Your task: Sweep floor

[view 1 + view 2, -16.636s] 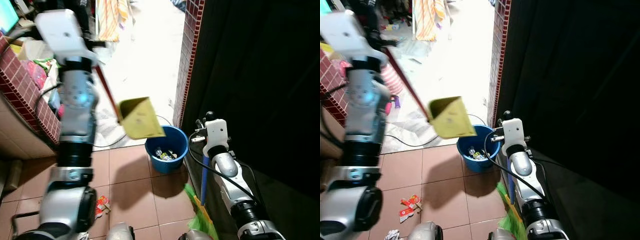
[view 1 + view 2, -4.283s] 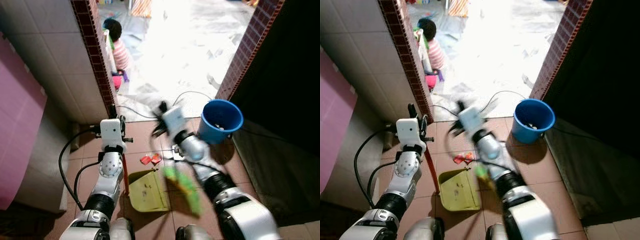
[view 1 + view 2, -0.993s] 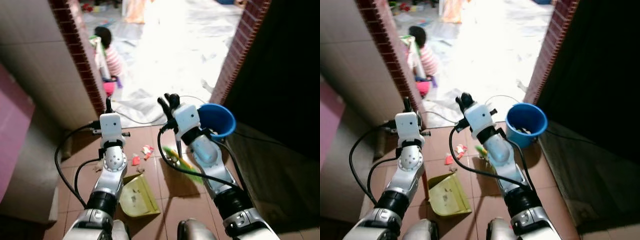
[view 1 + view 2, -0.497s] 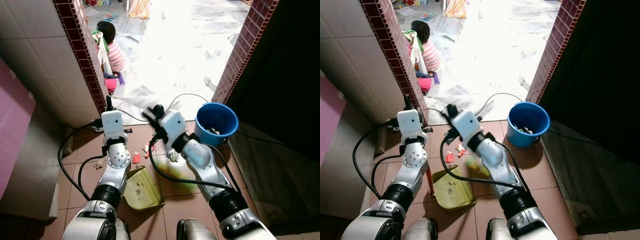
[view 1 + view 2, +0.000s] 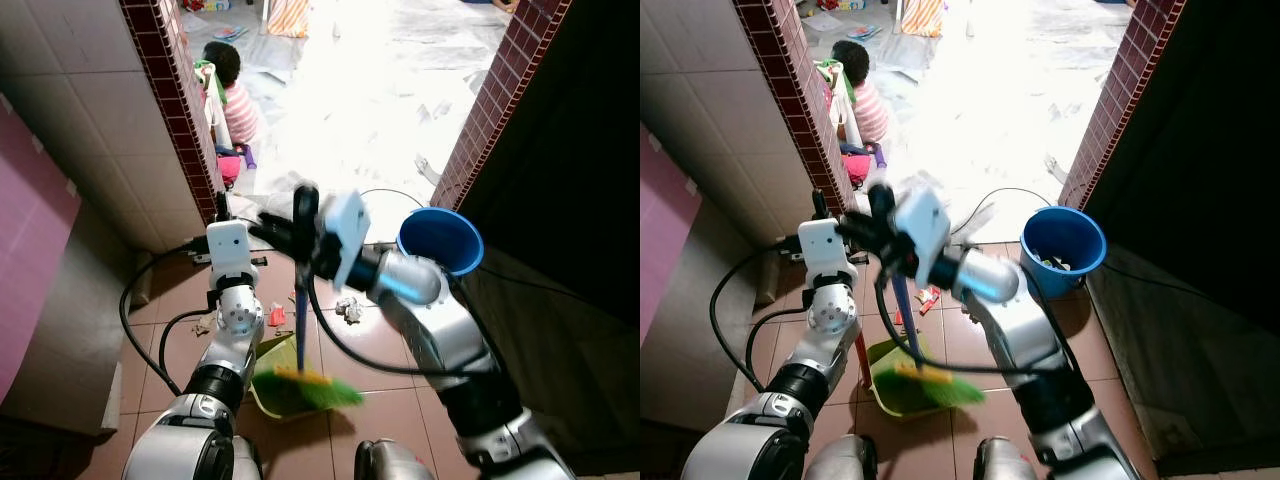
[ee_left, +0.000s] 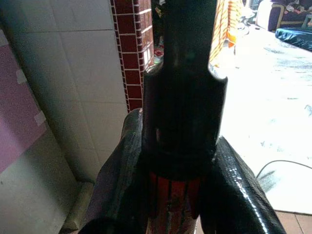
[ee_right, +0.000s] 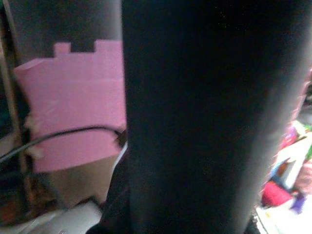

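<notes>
Motion-blurred right pincer (image 5: 300, 235), broom (image 5: 303, 375)

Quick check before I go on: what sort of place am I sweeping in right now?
Likely a home's tiled entry by an open doorway: terracotta floor tiles, brick-trimmed walls, a blue bucket of rubbish, and a person sitting on the bright floor beyond.

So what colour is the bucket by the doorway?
Blue; the bucket shows best in the right eye view.
</notes>
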Tool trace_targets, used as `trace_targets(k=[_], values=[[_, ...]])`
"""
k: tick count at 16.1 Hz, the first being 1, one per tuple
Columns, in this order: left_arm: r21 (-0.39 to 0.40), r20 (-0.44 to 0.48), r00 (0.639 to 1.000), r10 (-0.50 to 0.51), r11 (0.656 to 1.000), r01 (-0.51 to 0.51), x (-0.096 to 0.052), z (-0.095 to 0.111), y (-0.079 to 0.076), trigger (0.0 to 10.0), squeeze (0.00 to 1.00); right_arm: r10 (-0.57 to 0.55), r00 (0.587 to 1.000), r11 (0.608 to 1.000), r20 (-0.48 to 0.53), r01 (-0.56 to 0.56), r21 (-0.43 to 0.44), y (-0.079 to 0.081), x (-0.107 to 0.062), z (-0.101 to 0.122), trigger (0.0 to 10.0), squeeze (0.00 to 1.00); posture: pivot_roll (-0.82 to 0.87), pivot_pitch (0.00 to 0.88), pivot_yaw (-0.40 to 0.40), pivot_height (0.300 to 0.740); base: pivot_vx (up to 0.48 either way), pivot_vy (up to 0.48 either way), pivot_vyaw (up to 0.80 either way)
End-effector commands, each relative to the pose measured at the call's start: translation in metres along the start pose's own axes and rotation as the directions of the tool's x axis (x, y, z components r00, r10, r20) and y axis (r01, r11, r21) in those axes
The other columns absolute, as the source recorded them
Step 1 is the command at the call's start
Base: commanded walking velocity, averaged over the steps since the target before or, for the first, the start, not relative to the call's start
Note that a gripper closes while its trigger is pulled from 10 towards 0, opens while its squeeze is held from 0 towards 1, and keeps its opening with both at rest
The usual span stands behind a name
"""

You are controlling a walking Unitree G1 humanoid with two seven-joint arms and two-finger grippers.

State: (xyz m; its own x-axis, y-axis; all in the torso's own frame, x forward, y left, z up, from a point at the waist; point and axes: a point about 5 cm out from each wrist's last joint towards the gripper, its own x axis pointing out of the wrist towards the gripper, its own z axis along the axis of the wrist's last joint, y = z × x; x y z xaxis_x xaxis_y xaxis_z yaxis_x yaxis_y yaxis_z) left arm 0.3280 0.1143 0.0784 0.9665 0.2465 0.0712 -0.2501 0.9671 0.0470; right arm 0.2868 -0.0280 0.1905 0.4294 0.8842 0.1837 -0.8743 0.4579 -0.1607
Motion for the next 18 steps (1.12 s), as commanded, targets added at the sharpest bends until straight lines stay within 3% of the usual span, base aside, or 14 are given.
trace_targets(k=[1, 3, 5, 6, 7, 9, 11, 14, 18], values=[[-0.004, 0.009, 1.0, -0.006, 1.0, 0.006, 0.003, 0.003, -0.002, 10.0, 0.0, -0.048, 0.993, 0.989, 0.104, 0.062, -0.137, -0.013, 0.004, 0.027, 10.0, 0.0, -0.08, 0.095, 0.013, 0.74, 0.0, 0.0, 0.0], [-0.007, 0.011, 1.0, -0.009, 1.0, 0.009, 0.003, 0.003, -0.003, 10.0, 0.0, -0.173, 0.976, 0.95, 0.129, 0.2, -0.239, -0.034, 0.002, 0.035, 10.0, 0.0, -0.08, 0.097, 0.008, 0.74, 0.0, 0.0, 0.0], [-0.012, 0.013, 1.0, -0.008, 1.0, 0.008, 0.003, 0.003, -0.003, 10.0, 0.0, -0.237, 0.964, 0.893, 0.12, 0.264, -0.363, -0.049, -0.002, 0.033, 10.0, 0.0, -0.08, 0.101, 0.007, 0.74, 0.0, 0.0, 0.0], [-0.012, 0.014, 1.0, -0.007, 1.0, 0.007, 0.002, 0.003, -0.003, 10.0, 0.0, -0.24, 0.964, 0.888, 0.116, 0.266, -0.375, -0.05, -0.003, 0.032, 10.0, 0.0, -0.08, 0.106, 0.007, 0.74, 0.0, 0.0, 0.0], [-0.014, 0.017, 1.0, -0.008, 1.0, 0.008, 0.002, 0.004, -0.003, 10.0, 0.0, -0.279, 0.958, 0.854, 0.072, 0.281, -0.438, -0.06, -0.007, 0.019, 10.0, 0.0, -0.07, 0.115, 0.007, 0.74, 0.0, 0.0, 0.0], [-0.018, 0.022, 1.0, -0.009, 1.0, 0.009, 0.002, 0.004, -0.002, 10.0, 0.0, -0.387, 0.922, 0.864, 0.005, 0.364, -0.349, -0.073, -0.017, -0.012, 10.0, 0.0, -0.05, 0.132, 0.003, 0.74, 0.0, 0.0, 0.0], [-0.021, 0.021, 1.0, -0.012, 1.0, 0.012, 0.003, 0.005, -0.003, 10.0, 0.0, -0.428, 0.9, 0.873, -0.078, 0.389, -0.295, -0.069, -0.02, -0.047, 10.0, 0.0, -0.04, 0.137, 0.001, 0.74, 0.0, 0.0, 0.0], [-0.021, 0.022, 1.0, -0.013, 1.0, 0.013, 0.003, 0.005, -0.002, 10.0, 0.0, -0.383, 0.913, 0.908, -0.14, 0.344, -0.239, -0.044, -0.009, -0.076, 10.0, 0.0, 0.0, 0.143, -0.001, 0.74, 0.0, 0.0, 0.0], [-0.021, 0.016, 1.0, -0.006, 1.0, 0.006, 0.004, 0.005, 0.0, 10.0, 0.0, -0.167, 0.978, 0.982, -0.129, 0.152, -0.114, -0.012, 0.006, -0.08, 10.0, 0.0, -0.01, 0.129, -0.003, 0.74, 0.0, 0.0, 0.0]])
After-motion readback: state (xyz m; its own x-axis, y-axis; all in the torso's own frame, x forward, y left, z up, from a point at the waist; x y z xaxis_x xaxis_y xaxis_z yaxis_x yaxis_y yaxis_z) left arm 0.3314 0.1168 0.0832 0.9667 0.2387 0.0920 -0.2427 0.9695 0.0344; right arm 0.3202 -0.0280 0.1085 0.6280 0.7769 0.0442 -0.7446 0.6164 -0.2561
